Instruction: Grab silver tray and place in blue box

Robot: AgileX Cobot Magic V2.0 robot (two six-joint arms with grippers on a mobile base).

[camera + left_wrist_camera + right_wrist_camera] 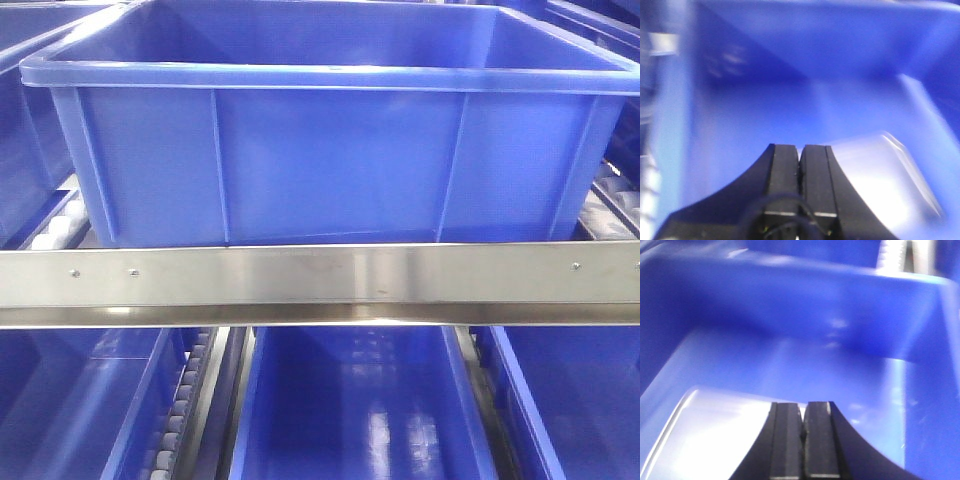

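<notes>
In the front-facing view, one large rectangular blue plastic box [320, 150] with a rolled rim and ribbed walls is seen standing on an upper shelf, behind one horizontal brushed-steel rail [320, 285]. Parts of other blue bins are seen to its left [25, 120] and upper right, each cut off by the frame. White roller tracks [55, 230] are seen under the box at both sides. Below the rail, three more blue bins are counted from left to right: one at the left [75, 400], one in the middle [360, 410] and one at the right [570, 400]; a further roller strip [185, 410] lies between the left and middle ones. No arm is seen in this view. In the left wrist view, one black left gripper [800, 162] is recorded with its two fingers closed on the edge of a tray; just to its right, the blurred shallow silver metal tray [885, 180] with a rounded corner is seen held above the floor of a blue box. In the right wrist view, one black right gripper [802, 422] is likewise recorded with both fingers closed on the tray's edge; the same silver tray is held at its left above the blue floor, with its rim visible. The tray's ridges cannot be made out owing to blur and glare.
</notes>
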